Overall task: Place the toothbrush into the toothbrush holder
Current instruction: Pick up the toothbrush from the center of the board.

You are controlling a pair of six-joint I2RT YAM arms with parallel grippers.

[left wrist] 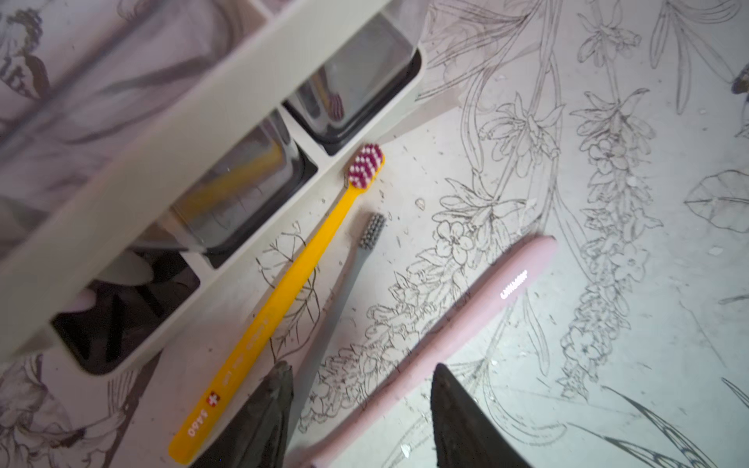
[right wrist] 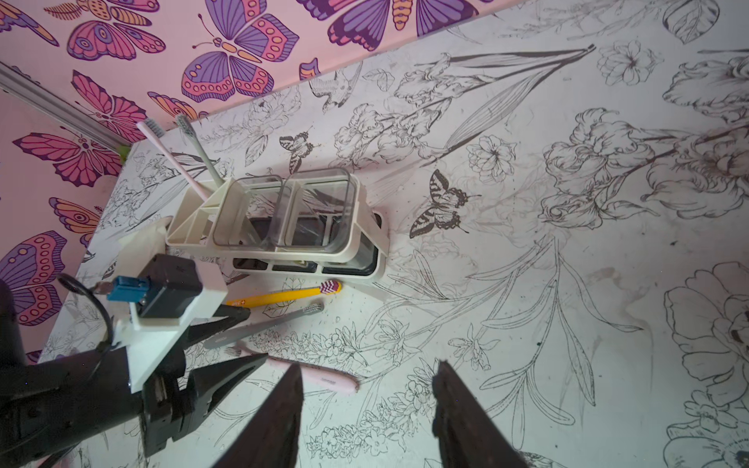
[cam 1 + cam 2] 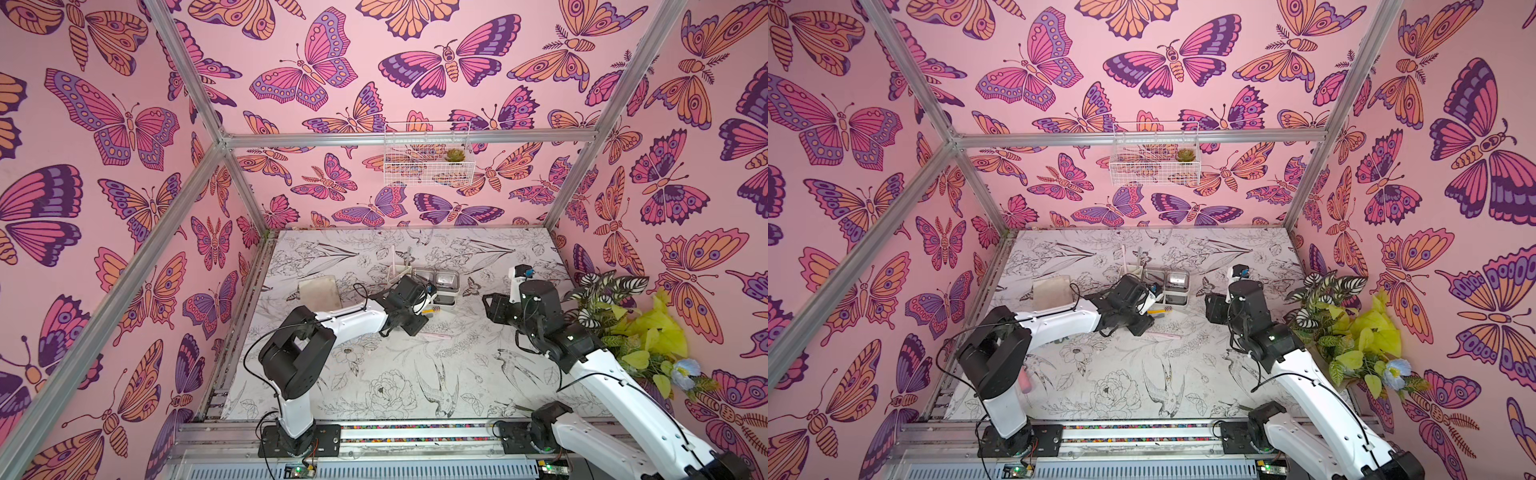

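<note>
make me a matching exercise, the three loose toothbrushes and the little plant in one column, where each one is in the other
Things:
1. yellow toothbrush
2. grey toothbrush on the table
3. pink toothbrush on the table
4. succulent

Places:
A. in the wire basket on the back wall
B. flat, farthest from the toothbrush holder
C. flat, right alongside the toothbrush holder
D. flat, between two other brushes

Pairs: 1-C, 2-D, 3-B, 4-A

Yellow toothbrush (image 1: 283, 291) beside toothbrush holder (image 1: 162, 156), grey toothbrush (image 1: 338, 298), pink toothbrush (image 1: 446, 324)
</note>
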